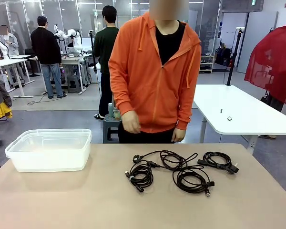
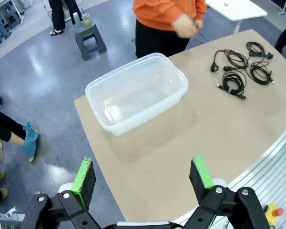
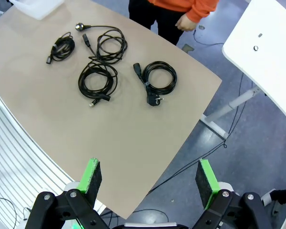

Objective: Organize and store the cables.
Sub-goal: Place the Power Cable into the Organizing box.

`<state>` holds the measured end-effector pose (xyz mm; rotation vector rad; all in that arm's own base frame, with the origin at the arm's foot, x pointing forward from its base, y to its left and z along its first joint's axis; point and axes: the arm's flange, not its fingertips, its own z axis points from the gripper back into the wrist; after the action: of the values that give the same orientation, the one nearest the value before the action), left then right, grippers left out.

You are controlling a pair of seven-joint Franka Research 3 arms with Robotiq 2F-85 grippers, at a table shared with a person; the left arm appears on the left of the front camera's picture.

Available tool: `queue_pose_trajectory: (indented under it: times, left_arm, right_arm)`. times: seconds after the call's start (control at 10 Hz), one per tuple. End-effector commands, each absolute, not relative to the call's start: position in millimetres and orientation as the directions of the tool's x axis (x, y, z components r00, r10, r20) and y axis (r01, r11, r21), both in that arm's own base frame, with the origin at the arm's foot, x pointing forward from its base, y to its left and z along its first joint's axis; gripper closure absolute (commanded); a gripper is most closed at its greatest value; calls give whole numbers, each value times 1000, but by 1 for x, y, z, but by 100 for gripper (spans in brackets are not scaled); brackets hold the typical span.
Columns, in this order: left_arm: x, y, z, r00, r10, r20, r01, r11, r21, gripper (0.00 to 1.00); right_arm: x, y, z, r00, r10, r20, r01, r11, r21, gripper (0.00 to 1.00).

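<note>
My left gripper (image 2: pixel 142 180) and right gripper (image 3: pixel 148 175) hung wide open, empty. The cables (image 1: pixel 181 168) lay right of centre, well apart from the bin (image 1: pixel 50 161). Two coils seemingly overlapped; lifting one risked dragging its neighbour.

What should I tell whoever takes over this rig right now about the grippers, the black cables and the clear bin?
Left gripper: open, holding nothing, raised above the table.
Right gripper: open, holding nothing, also raised.
Four coiled thin black cables lie close together on the beige table, right of its middle.
The clear rectangular plastic bin sits at the table's left side, with nothing in it.
Done: nothing stored yet.
To do: put all four coils into the bin.
</note>
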<state>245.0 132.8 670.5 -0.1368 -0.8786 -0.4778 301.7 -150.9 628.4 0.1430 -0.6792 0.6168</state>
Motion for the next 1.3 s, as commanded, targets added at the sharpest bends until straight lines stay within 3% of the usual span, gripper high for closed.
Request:
queue_pose_trajectory:
  times: [0.0,1.2]
  left_arm:
    - [244,133,671,534,-354,768,464,882,84,0]
    - [244,133,671,534,-354,768,464,882,84,0]
  right_arm:
    - [302,-151,629,605,494,624,-588,806,-68,0]
    - [302,-151,629,605,494,624,-588,806,-68,0]
